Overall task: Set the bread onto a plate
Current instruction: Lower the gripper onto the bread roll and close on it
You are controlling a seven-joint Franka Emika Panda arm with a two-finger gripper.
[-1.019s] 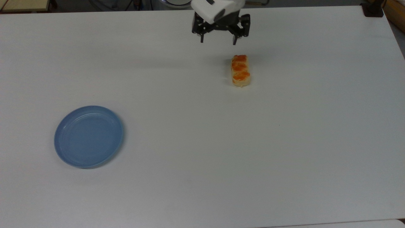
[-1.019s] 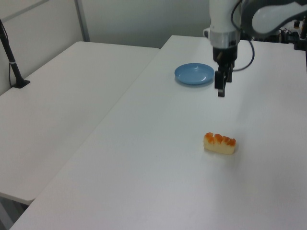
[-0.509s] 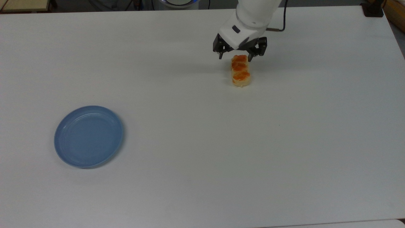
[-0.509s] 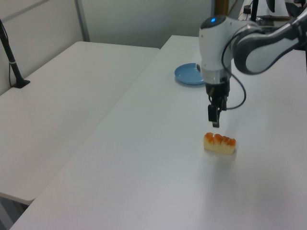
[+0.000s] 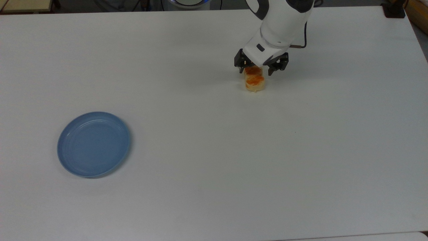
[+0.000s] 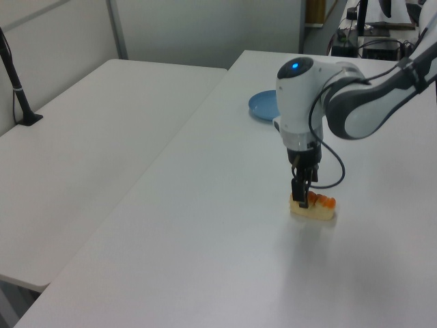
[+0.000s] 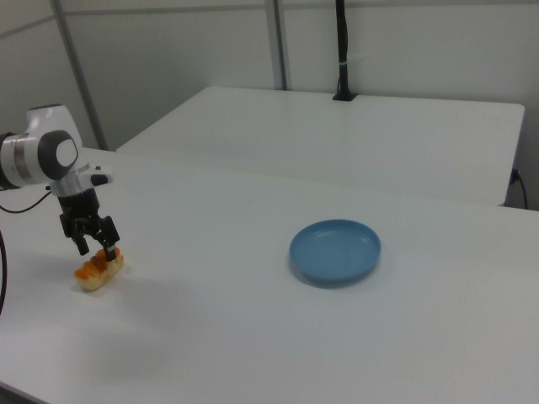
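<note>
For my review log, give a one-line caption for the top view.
Open gripper straddling the bread on the white table; blue plate sits apart.

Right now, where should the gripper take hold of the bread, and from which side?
From above, across its two long sides near the middle. The bread lies flat and oblong on the table, so its narrow width suits the open gripper already straddling it.

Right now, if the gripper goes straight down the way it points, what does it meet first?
Probably the bread: the open gripper hangs over its far end, one finger on each side. Otherwise, the table.
</note>
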